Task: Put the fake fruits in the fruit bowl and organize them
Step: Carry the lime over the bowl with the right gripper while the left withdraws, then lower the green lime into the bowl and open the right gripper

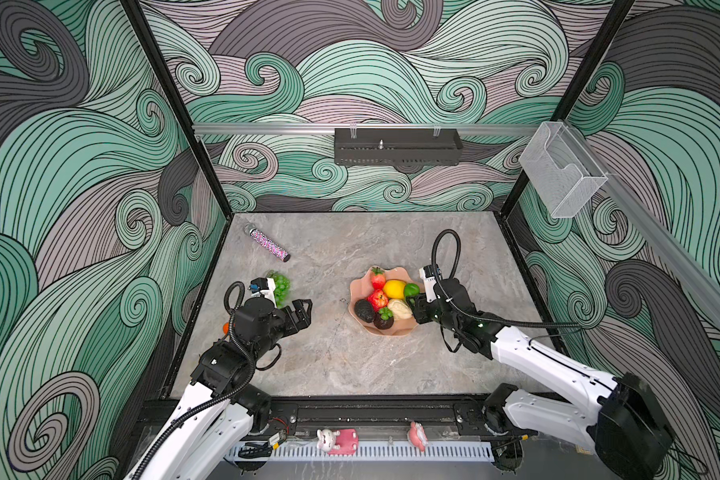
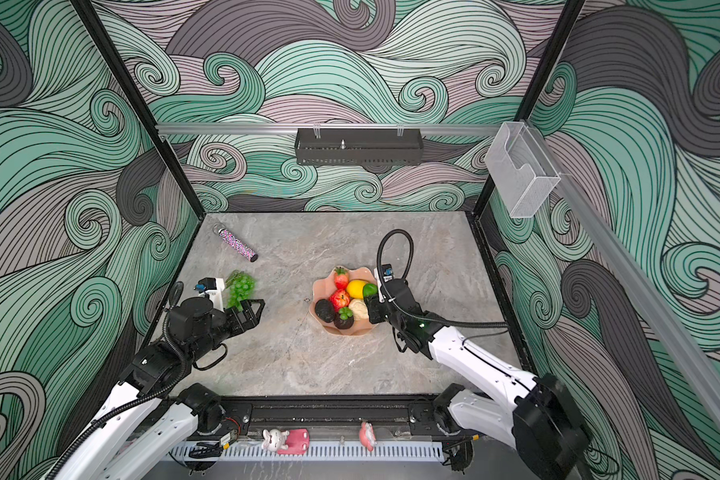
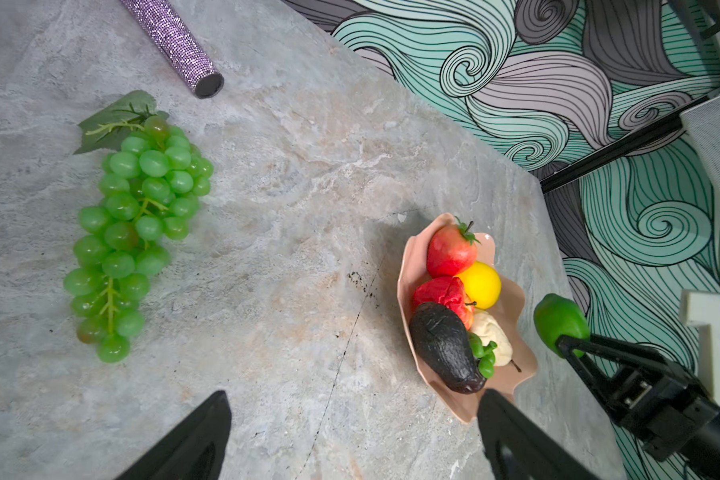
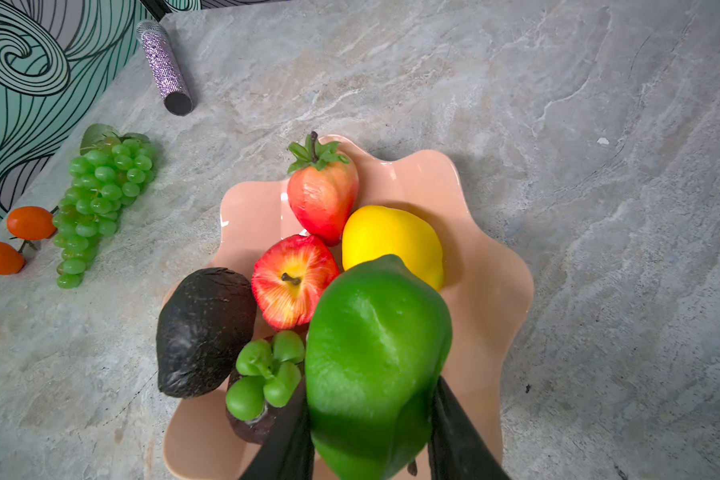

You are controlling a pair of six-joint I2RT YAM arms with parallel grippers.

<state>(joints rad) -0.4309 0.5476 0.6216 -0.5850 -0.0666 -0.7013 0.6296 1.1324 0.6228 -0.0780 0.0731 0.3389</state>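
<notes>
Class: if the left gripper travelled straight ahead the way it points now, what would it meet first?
Probably the bare tabletop, in the gap between the green grape bunch and the fruit bowl; depth is uncertain.

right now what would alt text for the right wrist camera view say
The right claw grips a green lime up close, in front of a salmon-pink scalloped fruit bowl holding a strawberry, lemon, red apple, avocado and mangosteen. On the grey marble tabletop beyond lie a green grape bunch, two small oranges and a sparkly purple tube.

Marble table (image 1: 350, 365): bowl (image 4: 487, 291), grapes (image 3: 134, 224), tube (image 1: 267, 245), oranges (image 4: 30, 223)
</notes>
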